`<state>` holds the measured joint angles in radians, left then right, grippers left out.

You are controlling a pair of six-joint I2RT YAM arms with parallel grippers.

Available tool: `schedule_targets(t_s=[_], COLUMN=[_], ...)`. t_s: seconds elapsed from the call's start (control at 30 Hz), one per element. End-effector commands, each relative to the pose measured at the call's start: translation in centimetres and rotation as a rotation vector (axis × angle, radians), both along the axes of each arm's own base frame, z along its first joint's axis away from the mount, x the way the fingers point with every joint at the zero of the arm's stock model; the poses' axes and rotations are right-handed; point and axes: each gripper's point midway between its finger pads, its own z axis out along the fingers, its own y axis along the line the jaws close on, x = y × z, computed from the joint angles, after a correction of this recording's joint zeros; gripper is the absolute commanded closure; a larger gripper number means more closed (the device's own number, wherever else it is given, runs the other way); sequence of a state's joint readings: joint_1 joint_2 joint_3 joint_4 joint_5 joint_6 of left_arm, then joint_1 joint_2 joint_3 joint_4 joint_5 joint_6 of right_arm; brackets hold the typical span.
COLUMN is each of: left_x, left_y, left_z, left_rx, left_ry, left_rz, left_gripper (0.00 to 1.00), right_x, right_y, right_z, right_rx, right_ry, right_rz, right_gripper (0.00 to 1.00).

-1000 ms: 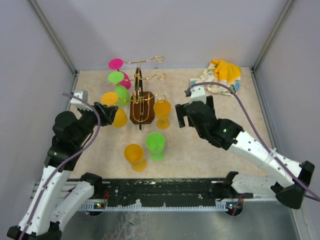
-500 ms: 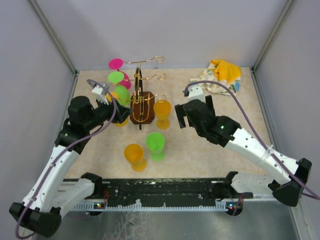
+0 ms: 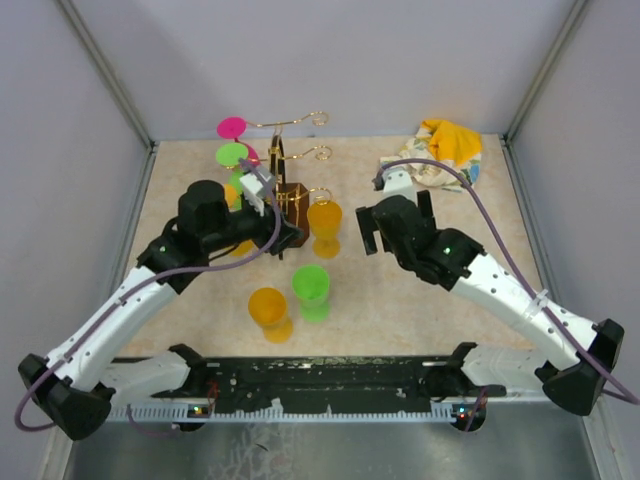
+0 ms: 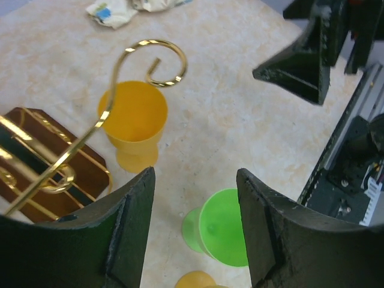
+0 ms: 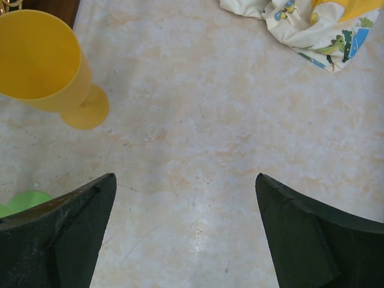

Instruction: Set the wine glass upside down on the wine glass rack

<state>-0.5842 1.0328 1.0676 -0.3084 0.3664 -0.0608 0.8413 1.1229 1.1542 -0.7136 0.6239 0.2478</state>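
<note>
The wine glass rack [image 3: 288,168], gold wire on a brown base [image 4: 57,165], stands at the table's back left. A pink glass [image 3: 232,127] and a green glass [image 3: 232,154] hang on its left side; an orange one behind my left arm is mostly hidden. Three glasses stand upright on the table: orange [image 3: 324,224], green [image 3: 311,288] and orange [image 3: 268,308]. My left gripper [image 3: 291,238] [image 4: 195,174] is open and empty in front of the rack base, above the green glass [image 4: 223,228]. My right gripper [image 3: 363,232] [image 5: 185,177] is wide open over bare table, right of the orange glass [image 5: 41,60].
A crumpled yellow and white cloth [image 3: 440,150] [image 5: 312,24] lies at the back right corner. Grey walls close in the table on three sides. A gold hook arm [image 4: 157,63] reaches out over the orange glass in the left wrist view.
My left arm has swung right, from the left side of the rack to in front of its base. The right arm has barely moved.
</note>
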Motion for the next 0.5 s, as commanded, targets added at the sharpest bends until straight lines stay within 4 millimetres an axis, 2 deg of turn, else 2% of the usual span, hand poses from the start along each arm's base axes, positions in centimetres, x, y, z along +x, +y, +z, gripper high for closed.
schedule_targets(t_s=[0.0, 0.1, 0.2, 0.33, 0.47], left_x=[-1.0, -1.9, -2.5, -3.1, -3.2], left_y=[-1.8, -3.0, -3.4, -3.0, -1.7], left_z=[-1.8, -4.2, -5.8, -6.9, -8.3], left_rx=[0.128, 0.215, 0.272, 0.313, 0.390], left_ry=[-0.026, 0.003, 0.030, 0.062, 0.092], left_rz=[-0.034, -0.046, -0.038, -0.014, 0.047], left_gripper=[0.37, 0.38, 0.38, 0.39, 0.39], right_x=[0.4, 0.6, 0.6, 0.5, 0.4], right_y=[-0.3, -0.6, -0.9, -1.4, -2.0], right_z=[1.6, 1.3, 1.2, 1.1, 1.1], right_rx=[0.059, 0.066, 0.074, 0.080, 0.088], right_ry=[-0.020, -0.004, -0.003, -0.005, -0.010], right_rz=[-0.013, -0.016, -0.020, -0.029, -0.036], right_gripper=[0.01, 0.01, 0.01, 0.01, 0.01])
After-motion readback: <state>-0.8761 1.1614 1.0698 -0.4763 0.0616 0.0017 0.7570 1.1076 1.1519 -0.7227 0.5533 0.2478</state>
